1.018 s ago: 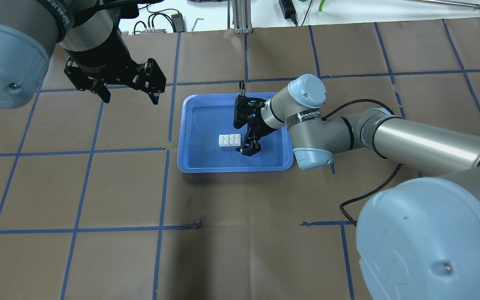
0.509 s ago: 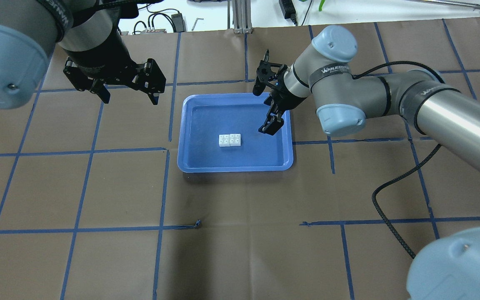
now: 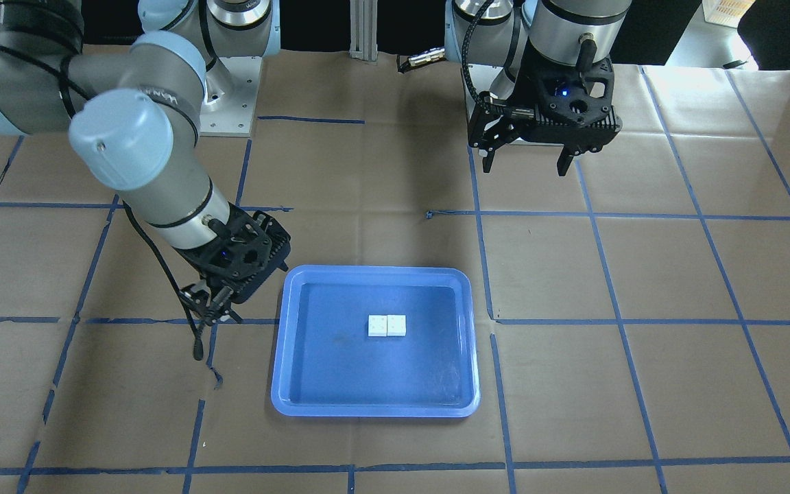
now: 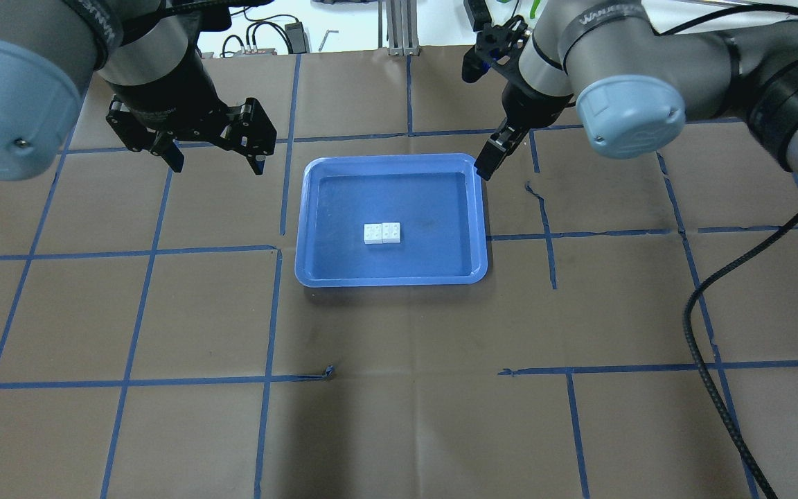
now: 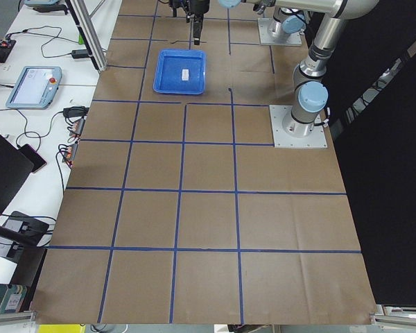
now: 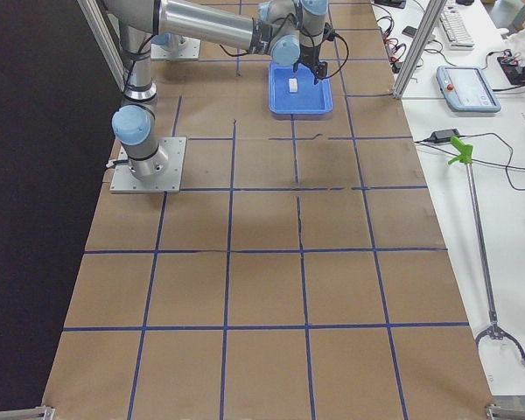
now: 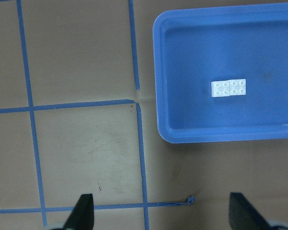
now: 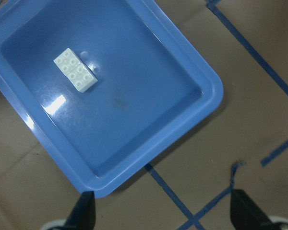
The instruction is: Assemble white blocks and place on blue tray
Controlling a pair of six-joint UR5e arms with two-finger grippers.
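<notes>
1. The white blocks [image 4: 382,233] sit joined side by side, studs up, near the middle of the floor of the blue tray [image 4: 392,280]. Nothing touches them. I judge both the assembling and the placing done.
2. The tray lies flat on the bench [image 4: 399,416] between the two arms, nearer the operators' edge than the robot's edge. My guess is that it sits there so either arm can reach it.
3. The right pincer [image 4: 489,159] has its jaws spread and carries nothing. It hangs just outside the tray's corner on the right arm's side, toward the operators' edge. Its wrist camera looks down on the tray and the pair. I read this as standing clear so the fingers cannot knock the pair.
4. The left pincer [image 4: 217,164] is spread wide and empty. It hangs over bare bench on the left arm's side, well apart from the tray. It looks parked there, out of the other arm's way.
5. I see nothing left to grasp. Only sending both arms home seems to remain, and I would keep them high over the tray rim.
</notes>
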